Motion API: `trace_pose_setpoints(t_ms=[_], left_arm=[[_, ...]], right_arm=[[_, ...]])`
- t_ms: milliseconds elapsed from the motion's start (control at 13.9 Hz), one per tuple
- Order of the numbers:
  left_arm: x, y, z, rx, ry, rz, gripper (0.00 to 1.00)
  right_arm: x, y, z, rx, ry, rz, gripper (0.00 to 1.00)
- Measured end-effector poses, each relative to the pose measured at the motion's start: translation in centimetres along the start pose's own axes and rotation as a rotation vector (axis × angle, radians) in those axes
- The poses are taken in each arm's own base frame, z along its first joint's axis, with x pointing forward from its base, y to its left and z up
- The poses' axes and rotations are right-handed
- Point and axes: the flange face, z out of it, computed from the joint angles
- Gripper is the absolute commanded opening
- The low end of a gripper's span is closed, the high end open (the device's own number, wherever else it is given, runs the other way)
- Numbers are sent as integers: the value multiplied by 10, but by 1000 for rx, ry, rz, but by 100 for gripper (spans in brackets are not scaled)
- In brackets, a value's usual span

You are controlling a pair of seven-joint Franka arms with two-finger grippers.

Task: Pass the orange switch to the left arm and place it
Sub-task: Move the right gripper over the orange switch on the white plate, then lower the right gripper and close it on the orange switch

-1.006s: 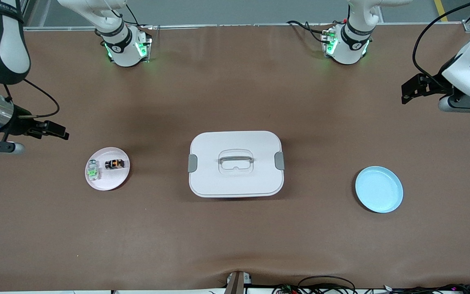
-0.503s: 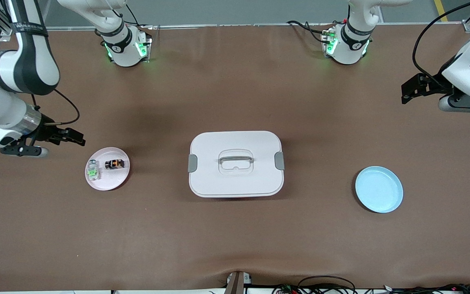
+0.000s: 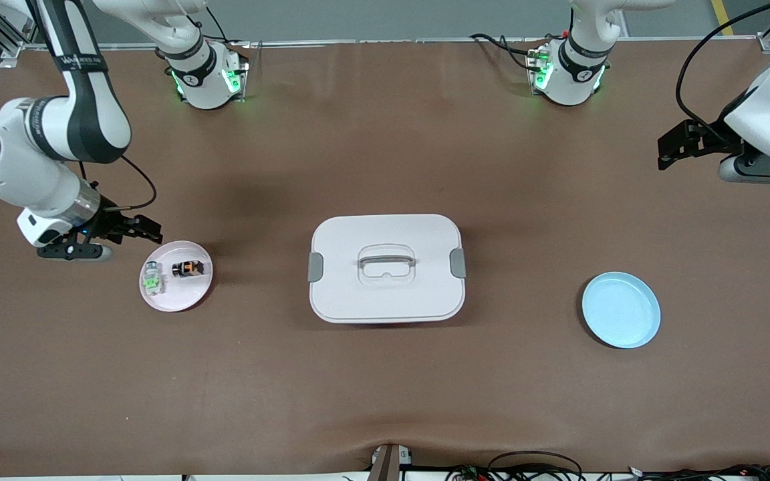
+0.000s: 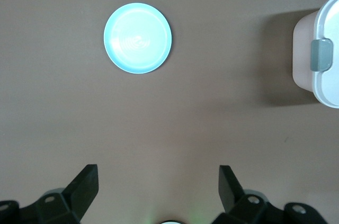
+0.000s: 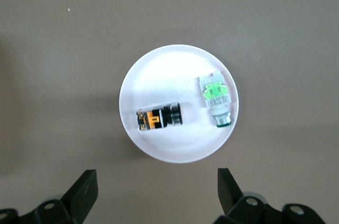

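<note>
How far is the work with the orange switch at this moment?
Nothing is finished yet. The orange switch lies on the pink plate beside the green switch, untouched. In hand: the right gripper hovers at that plate's edge, fingers open. The left gripper waits, open, above the table's left-arm end. Left: grasp, handover clear of the box, probably placing on the blue plate.

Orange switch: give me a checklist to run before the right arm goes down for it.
1. Orange switch lies on the pink plate, uncovered: ok.
2. Green switch lies apart from it: ok.
3. Right gripper open: ok.
4. Right gripper centred over the orange switch: not ok, it hangs by the plate's rim.
5. Box away from the right gripper's path down: ok.
6. Left gripper open, waiting near the blue plate: ok.
</note>
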Motion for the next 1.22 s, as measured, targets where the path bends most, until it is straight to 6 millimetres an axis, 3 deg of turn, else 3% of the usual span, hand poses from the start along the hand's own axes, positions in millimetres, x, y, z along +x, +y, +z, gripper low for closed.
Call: trace_pose_setpoints(t_ms=[862, 1222], left_arm=[[-1, 0, -3, 0, 5, 0, 100], [-1, 0, -3, 0, 5, 0, 100]], right_arm=[[8, -16, 107, -31, 36, -36, 100], [8, -13, 129, -38, 38, -36, 100]])
